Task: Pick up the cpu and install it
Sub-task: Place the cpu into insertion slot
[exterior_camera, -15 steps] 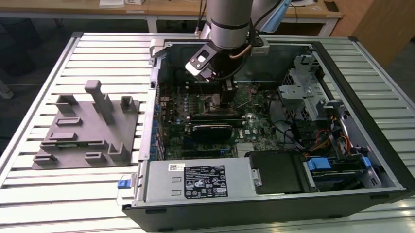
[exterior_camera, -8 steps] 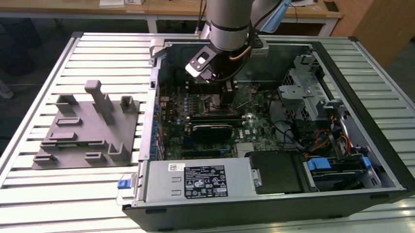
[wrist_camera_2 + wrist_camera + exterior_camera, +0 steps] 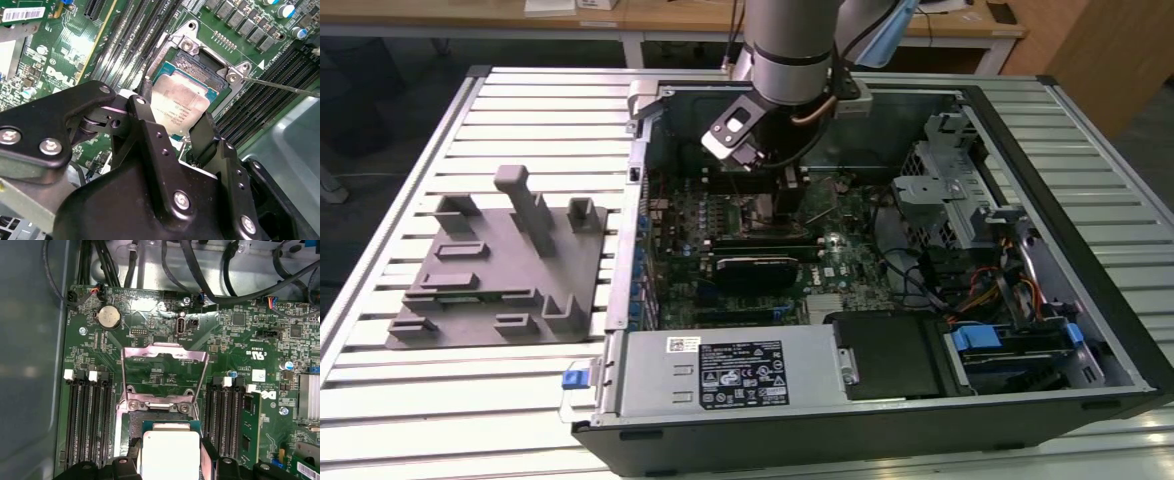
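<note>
The cpu [image 3: 177,102], a small square chip with a pale metal top, sits between my gripper's [image 3: 175,106] two black fingers [image 3: 202,132], which are shut on its sides. It hangs just over the open socket [image 3: 200,57] on the green motherboard. In the first wrist view the cpu [image 3: 170,455] lies over the socket, below the raised metal load plate [image 3: 165,365]. In the exterior view my gripper [image 3: 771,180] reaches down into the open computer case, over the motherboard [image 3: 854,250].
A thin socket lever [image 3: 285,88] sticks out beside the socket. Memory slots [image 3: 90,420] flank it on both sides, one holding a memory stick [image 3: 247,430]. Cables [image 3: 210,275] run above the board. A grey tray with upright posts [image 3: 494,270] lies outside the case, at the exterior view's left.
</note>
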You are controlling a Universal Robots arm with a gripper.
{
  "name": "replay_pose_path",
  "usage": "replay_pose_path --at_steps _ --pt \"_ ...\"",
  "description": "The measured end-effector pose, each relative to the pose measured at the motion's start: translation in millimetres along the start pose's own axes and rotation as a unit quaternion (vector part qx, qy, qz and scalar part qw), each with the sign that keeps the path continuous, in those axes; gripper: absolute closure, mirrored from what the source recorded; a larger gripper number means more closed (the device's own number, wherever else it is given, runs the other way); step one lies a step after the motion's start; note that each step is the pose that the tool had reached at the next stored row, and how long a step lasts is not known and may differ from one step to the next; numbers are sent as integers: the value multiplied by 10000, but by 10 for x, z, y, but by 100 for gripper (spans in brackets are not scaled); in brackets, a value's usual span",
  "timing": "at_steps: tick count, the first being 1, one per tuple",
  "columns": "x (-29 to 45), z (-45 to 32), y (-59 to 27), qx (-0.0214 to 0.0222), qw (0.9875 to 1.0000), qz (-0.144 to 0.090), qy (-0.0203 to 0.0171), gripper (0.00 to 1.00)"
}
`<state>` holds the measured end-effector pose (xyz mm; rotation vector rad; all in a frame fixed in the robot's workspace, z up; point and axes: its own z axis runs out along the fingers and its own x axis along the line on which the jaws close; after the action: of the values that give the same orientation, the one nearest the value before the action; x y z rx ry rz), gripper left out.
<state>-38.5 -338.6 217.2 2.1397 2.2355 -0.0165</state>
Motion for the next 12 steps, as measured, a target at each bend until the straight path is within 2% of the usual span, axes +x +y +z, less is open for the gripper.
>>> replay_pose_path --at_steps 6,12 --pt "18 23 -6 -2 10000 1 40 46" --pt "28 69 -20 -2 10000 0 43 46"
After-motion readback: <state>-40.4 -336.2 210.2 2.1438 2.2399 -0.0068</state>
